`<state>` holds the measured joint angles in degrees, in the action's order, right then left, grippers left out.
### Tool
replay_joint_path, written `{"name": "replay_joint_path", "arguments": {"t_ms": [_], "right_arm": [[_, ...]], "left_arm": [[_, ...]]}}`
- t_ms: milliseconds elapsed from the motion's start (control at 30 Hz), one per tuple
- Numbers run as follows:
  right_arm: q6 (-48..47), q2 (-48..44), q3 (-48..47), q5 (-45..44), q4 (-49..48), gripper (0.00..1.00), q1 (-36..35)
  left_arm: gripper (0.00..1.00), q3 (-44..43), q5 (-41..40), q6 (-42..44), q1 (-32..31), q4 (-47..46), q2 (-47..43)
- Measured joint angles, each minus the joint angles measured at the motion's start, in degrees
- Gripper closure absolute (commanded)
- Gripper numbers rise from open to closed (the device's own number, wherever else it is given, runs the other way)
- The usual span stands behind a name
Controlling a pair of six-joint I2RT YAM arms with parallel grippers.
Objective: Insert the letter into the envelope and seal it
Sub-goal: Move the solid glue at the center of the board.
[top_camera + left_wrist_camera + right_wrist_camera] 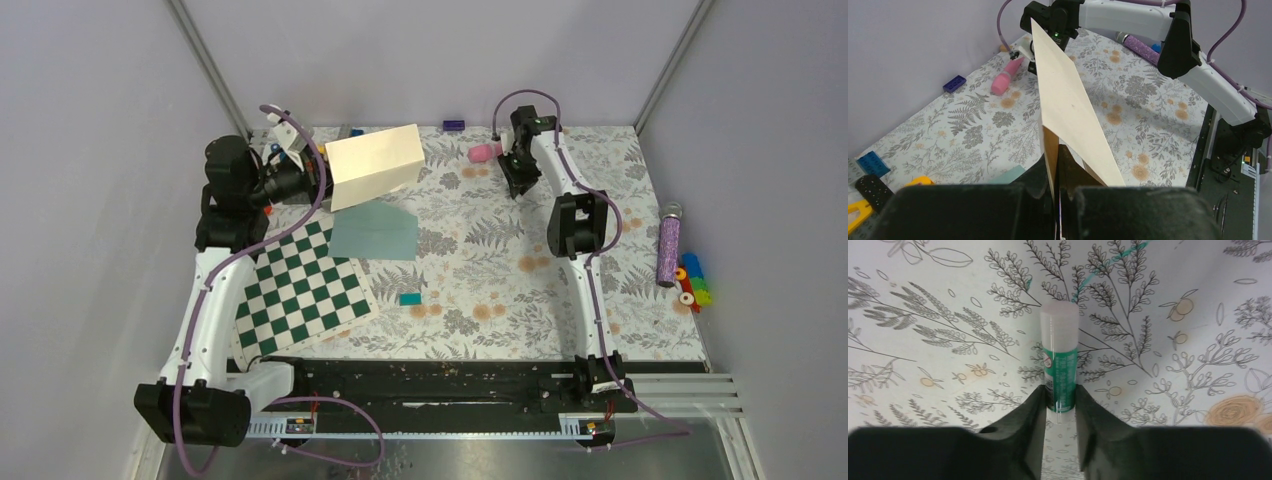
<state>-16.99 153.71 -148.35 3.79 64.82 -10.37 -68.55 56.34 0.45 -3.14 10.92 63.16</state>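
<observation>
Our left gripper [1055,161] pinches the letter [1068,100] by its edge, so we may bend or drop it. Our right gripper [1060,396] squeezes the glue stick [1059,340].

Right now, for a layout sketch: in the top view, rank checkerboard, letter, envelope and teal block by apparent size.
Green-white checkerboard mat
Cream paper letter and blue-grey paper envelope look alike, letter raised nearer camera
Small teal block
</observation>
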Motion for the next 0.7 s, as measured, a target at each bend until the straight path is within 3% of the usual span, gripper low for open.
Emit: {"name": "replay_joint_path", "arguments": {"t_ms": [67, 167, 300, 400, 500, 700], "right_arm": [[-0.50, 0.02, -0.02, 0.31, 0.09, 0.93, -0.26], [-1.27, 0.02, -0.04, 0.28, 0.04, 0.98, -0.61], [-1.86, -1.60, 2.40, 1.75, 1.46, 0.96, -1.68], [-0.83, -9.79, 16.26, 5.05, -1.57, 0.94, -4.24], [1.49, -18.32, 25.18, 9.57, -1.01, 0.94, -10.38], [8.90, -25.09, 26.23, 24.00, -3.89, 0.94, -25.33]], "left_arm": [[1.00, -0.57, 0.00, 0.72, 0.24, 0.81, 0.00], [1.00, -1.51, 0.00, 1.55, 0.55, 2.12, 0.07], [1.00, -1.62, -0.04, 2.10, 1.38, 3.13, 0.07], [1.00, -1.60, 0.11, 0.76, 2.80, 2.56, -0.24], [1.00, -1.55, 0.15, -1.84, 5.84, 1.27, -1.27], [1.00, -1.55, 0.35, -5.11, 8.22, -0.74, -4.68]]}}
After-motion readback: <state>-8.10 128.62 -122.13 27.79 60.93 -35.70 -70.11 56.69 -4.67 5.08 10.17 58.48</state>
